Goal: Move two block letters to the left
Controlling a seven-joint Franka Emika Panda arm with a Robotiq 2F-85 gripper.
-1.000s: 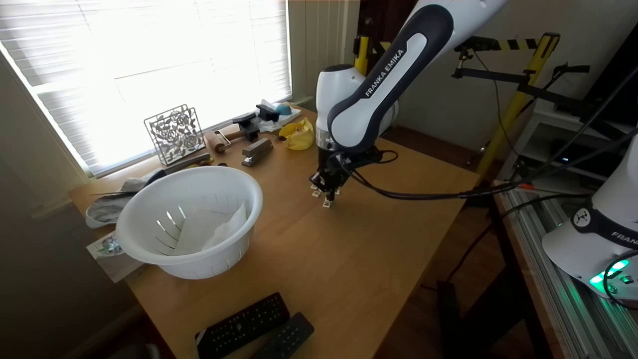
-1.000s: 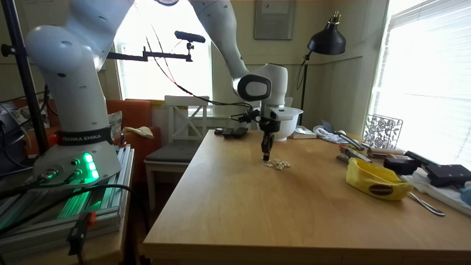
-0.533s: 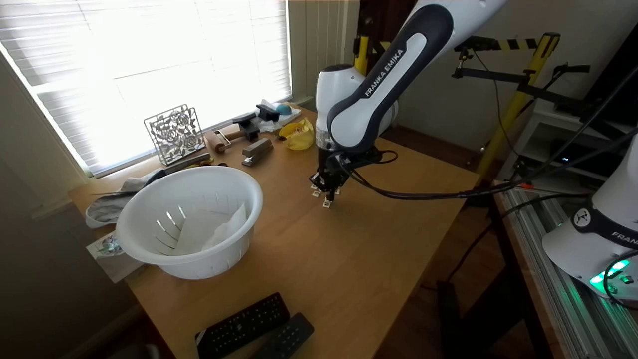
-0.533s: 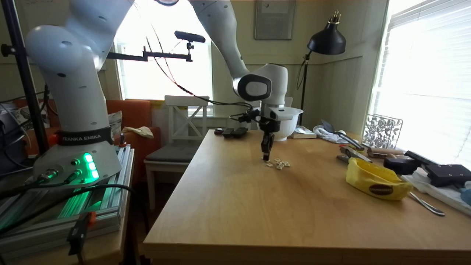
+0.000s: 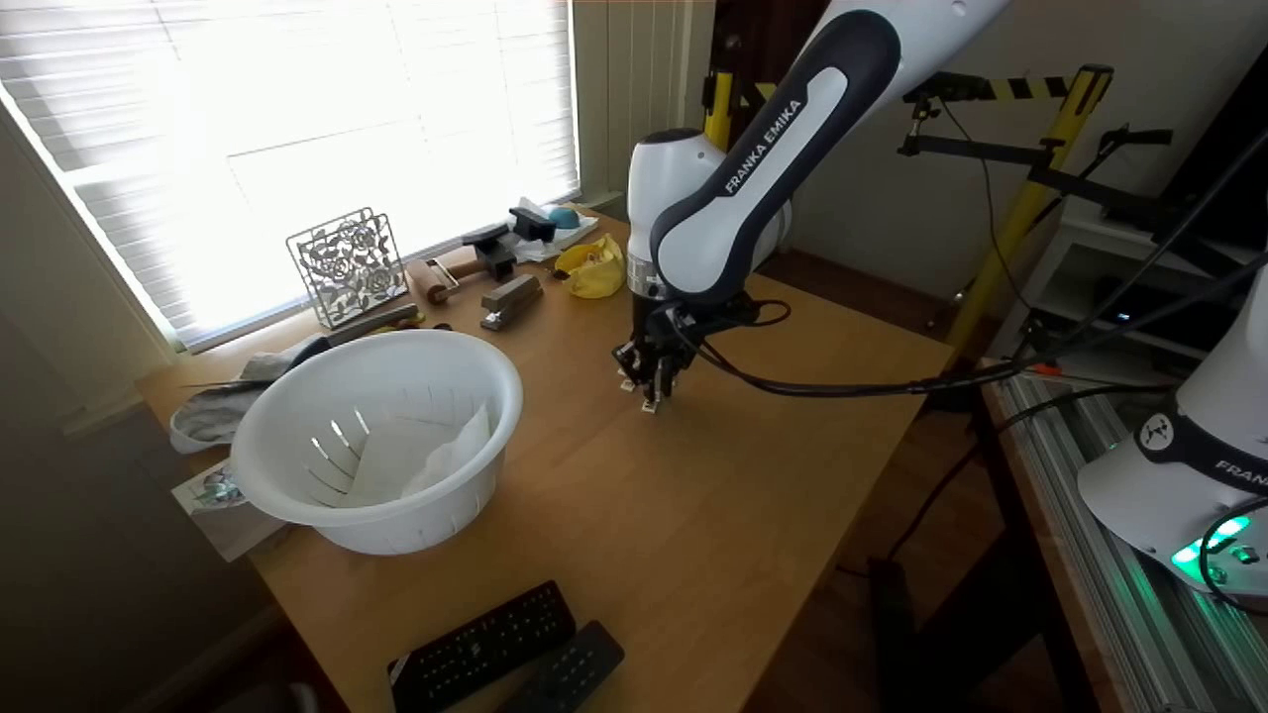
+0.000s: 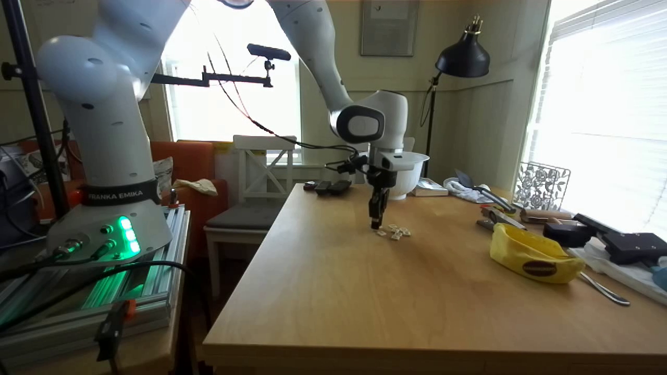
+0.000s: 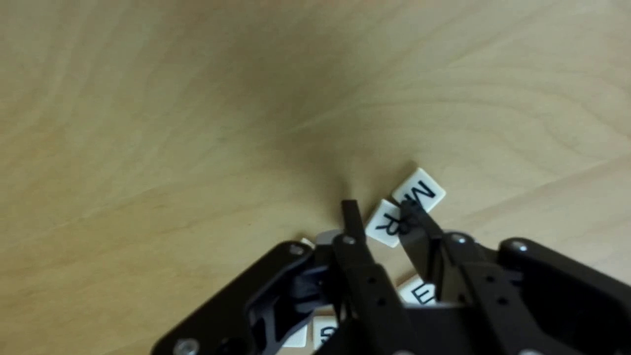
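Several pale block letters lie on the wooden table. In the wrist view, an M tile (image 7: pixel 428 190) and an R tile (image 7: pixel 382 224) touch or nearly touch, by the fingertips. An E tile (image 7: pixel 416 291) and a G tile (image 7: pixel 323 328) are partly hidden by the gripper. My gripper (image 7: pixel 380 203) is partly open; the R tile shows between its fingers, and the right finger covers parts of R and M. In an exterior view the gripper (image 6: pixel 375 226) points down at the table beside the tile cluster (image 6: pixel 396 236). Tiles show at the fingertips.
A white bowl (image 5: pixel 416 530) and black remotes (image 5: pixel 485 649) stand on the table (image 5: pixel 674 525). A yellow object (image 6: pixel 536 260), a stapler (image 5: pixel 510 300) and a metal rack (image 5: pixel 347 267) lie toward the window side.
The arm stays nearly still. The fingers have opened partway and now hide a tile that showed beside them before. The visible tiles have not moved.
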